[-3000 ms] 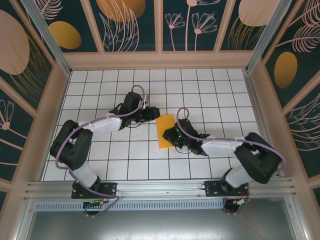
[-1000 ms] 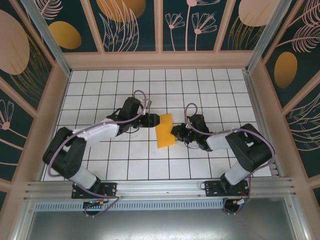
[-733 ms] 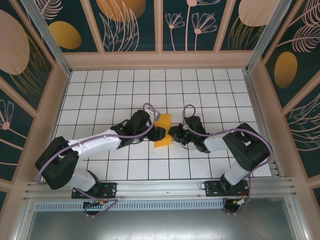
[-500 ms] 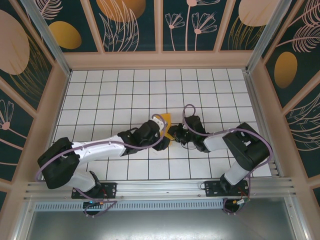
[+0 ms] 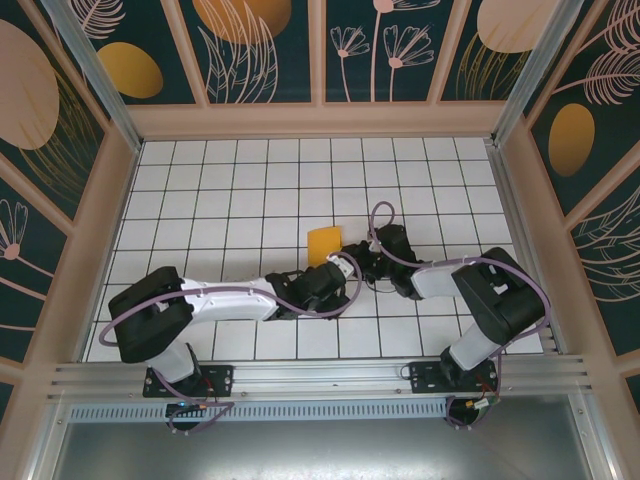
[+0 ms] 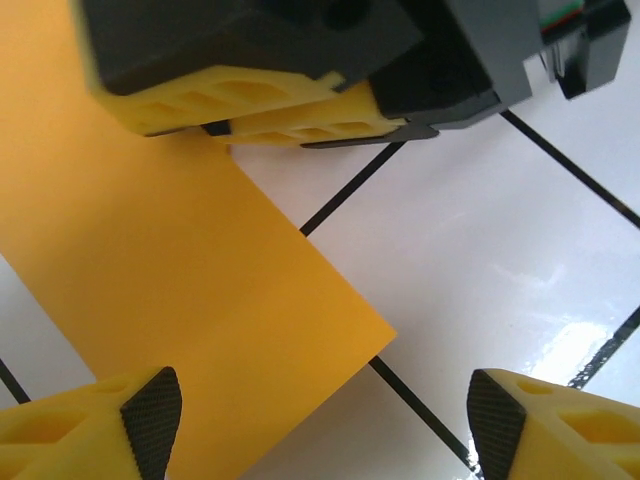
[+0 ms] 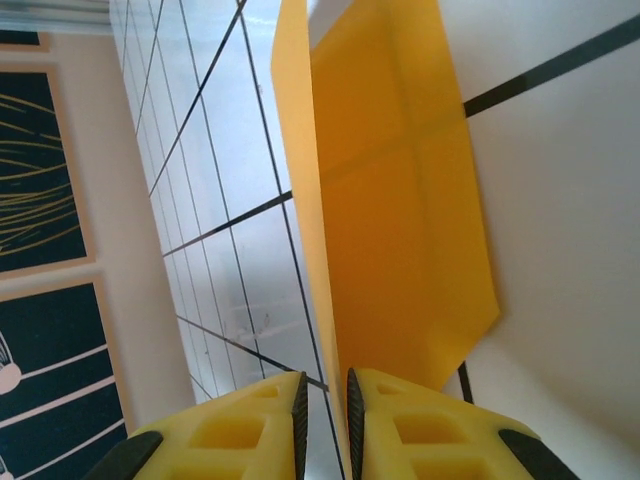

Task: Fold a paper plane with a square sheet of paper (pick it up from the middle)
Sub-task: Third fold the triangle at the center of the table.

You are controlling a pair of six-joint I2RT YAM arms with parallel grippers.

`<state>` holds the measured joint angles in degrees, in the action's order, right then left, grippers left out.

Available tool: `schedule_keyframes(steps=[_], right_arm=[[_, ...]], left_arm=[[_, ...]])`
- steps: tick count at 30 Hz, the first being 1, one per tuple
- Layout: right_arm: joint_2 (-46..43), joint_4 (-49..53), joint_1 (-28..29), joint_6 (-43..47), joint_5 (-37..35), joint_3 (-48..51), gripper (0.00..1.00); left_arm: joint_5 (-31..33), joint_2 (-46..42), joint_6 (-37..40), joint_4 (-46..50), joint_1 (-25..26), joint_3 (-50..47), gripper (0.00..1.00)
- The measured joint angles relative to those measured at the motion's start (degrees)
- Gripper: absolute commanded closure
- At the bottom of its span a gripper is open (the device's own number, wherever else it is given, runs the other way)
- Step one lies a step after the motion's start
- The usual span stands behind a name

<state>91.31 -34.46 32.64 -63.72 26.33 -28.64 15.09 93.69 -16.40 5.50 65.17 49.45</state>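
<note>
At the near edge a metal rail (image 5: 320, 375) carries both arm bases. Beyond it the counter (image 5: 180, 180) is a glossy white surface ruled with black lines into square tiles, with light glaring off it in the left wrist view. Both arms reach inward and meet near the middle. The left hand (image 6: 322, 415) hangs low over the counter with its fingers spread wide, holding nothing. The square sheet of paper (image 5: 322, 243), orange-yellow and folded over, lies partly beneath it. The right hand (image 7: 325, 395) is pinched closed on the sheet's edge, and one flap stands up from the counter. Farther back, a pale wooden frame (image 5: 320, 120) borders the counter. Dark panels (image 5: 350, 50) rise from it on three sides, printed with leaf outlines and large orange ovals.
</note>
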Motion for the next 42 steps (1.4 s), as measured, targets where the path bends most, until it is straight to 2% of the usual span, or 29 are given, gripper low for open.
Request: schedule_keyframes(steps=[4,7,14,18,22,27,32,37,42], right_arm=[[0.59,0.0,0.0,0.37,0.85,-1.16,0.79],[0.63,0.07,0.0,0.42,0.85,-1.27,0.79],[0.66,1.97,0.0,1.05,0.76,-1.27,0.79],[0.66,2.54,0.0,1.79,0.74,-1.27,0.79],[0.66,3.34,-0.04,1.95,0.66,-1.27,0.79],[0.63,4.44,-0.09,2.36,0.55,-1.27,0.78],[-1.79,9.05,-0.44,3.72,-1.73,-1.29,0.71],[-9.29,16.59,-1.99,6.8,-6.47,-1.86,0.71],[-10.4,19.34,-3.15,10.78,-7.45,-6.1,0.8]], left_arm=[[3.48,2.23,0.57,1.16,1.68,1.09,0.22],[6.05,3.19,0.74,1.9,2.1,1.29,0.29],[8.92,1.07,1.16,1.77,2.03,0.7,0.7],[9.33,-1.64,1.29,0.7,2.03,0.33,0.89],[9.38,-2.38,1.6,0.09,2.03,0.31,0.99],[9.14,-2.38,1.62,-0.15,2.03,0.0,1.0],[6.64,-2.43,1.84,-0.15,2.01,-0.17,1.0],[-1.42,-3.69,2.01,-1.27,0.31,-1.01,1.0],[-10.75,-6.08,1.95,-2.56,-4.7,-2.71,1.0]])
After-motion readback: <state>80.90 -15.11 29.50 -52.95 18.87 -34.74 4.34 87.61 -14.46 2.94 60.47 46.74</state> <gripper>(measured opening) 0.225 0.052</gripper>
